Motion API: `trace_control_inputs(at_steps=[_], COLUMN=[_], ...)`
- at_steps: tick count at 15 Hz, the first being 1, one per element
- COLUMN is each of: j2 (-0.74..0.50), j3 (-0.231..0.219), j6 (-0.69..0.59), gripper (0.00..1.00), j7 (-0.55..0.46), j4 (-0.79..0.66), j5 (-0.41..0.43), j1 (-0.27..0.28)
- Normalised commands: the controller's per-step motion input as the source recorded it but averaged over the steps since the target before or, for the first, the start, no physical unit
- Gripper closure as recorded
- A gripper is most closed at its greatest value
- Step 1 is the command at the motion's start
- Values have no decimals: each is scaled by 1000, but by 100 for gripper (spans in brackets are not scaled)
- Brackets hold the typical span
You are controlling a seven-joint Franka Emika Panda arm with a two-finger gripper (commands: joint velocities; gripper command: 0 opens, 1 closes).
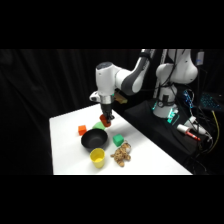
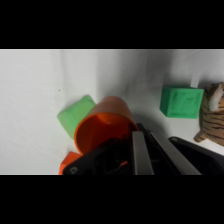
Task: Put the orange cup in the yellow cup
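The claw [image 1: 105, 118] is closed on the rim of the orange cup [image 2: 102, 127], which hangs tilted in its grip just above the table [image 1: 65, 150], at about 12 o'clock from the black bowl [image 1: 93, 140]. In the wrist view 1 finger [image 2: 139, 152] lies against the cup's wall near the rim. The yellow cup [image 1: 97, 157] stands upright near the table's front edge, at roughly 6 o'clock from the bowl and well apart from the claw.

Risks, as I judge them: the grip is on the rim only and the cup is tilted, so it could slip or swing during travel. The path to the yellow cup crosses the bowl, so a low carry might clip its rim. The light yellow cup could tip if the orange one comes down off-centre. The toy tiger [image 1: 121, 154] sits beside it.

No brand, label or writing can be read.
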Motion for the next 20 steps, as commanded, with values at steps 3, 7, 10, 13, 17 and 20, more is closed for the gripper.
trace_control_inputs(at_steps=[3,7,10,13,17,20], j2=[-154,18,185,271,273,245], j3=[112,111,78,52,31,21], j6=[-313,-208,-110,-103,-97,-117], gripper=[95,95,95,95,95,95], j7=[153,148,130,109,65,29], j4=[186,279,374,425,428,419], j5=[-173,-153,-158,-155,-123,-104], j1=[75,82,83,84,80,77])
